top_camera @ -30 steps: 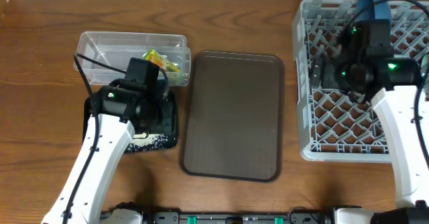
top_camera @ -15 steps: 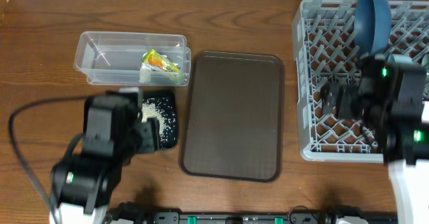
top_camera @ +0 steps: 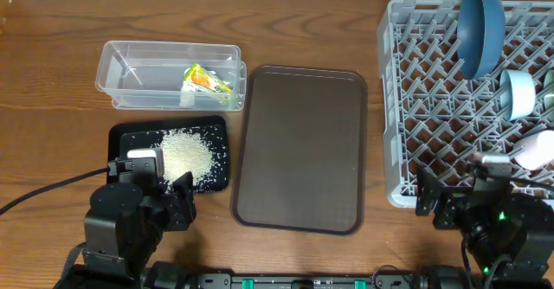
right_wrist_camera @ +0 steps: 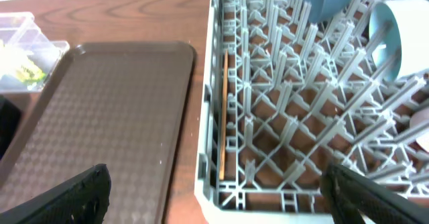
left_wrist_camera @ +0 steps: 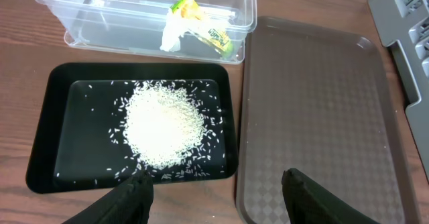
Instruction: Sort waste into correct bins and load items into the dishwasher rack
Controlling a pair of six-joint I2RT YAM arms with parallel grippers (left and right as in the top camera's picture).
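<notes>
The grey dishwasher rack [top_camera: 433,107] at the right holds the dark blue bowl [top_camera: 481,28], the white light-blue-rimmed bowl [top_camera: 519,94] and the pink cup [top_camera: 538,150]. A sliver of the mint-green bowl [top_camera: 549,80] shows at the edge. The wooden stick [right_wrist_camera: 223,117] lies along the rack's left side [right_wrist_camera: 281,123]. The clear tub [top_camera: 138,64] holds the snack wrapper [top_camera: 206,80] and tissue [left_wrist_camera: 173,36]. Rice [top_camera: 186,153] lies in the black tray [top_camera: 121,142]. My left gripper [left_wrist_camera: 218,184] is open and empty near the tray's front edge. My right gripper [right_wrist_camera: 214,184] is open and empty at the rack's front left corner.
The large brown serving tray [top_camera: 300,149] lies between the black tray and the rack, with nothing on it. Both arms [top_camera: 130,220] [top_camera: 485,215] are raised at the table's front edge. A brown object pokes in at the far left corner.
Both arms have pulled back toward the front edge. The left arm has left the black tray, uncovering the rice; the right arm has left the rack, uncovering the bowls and cup.
</notes>
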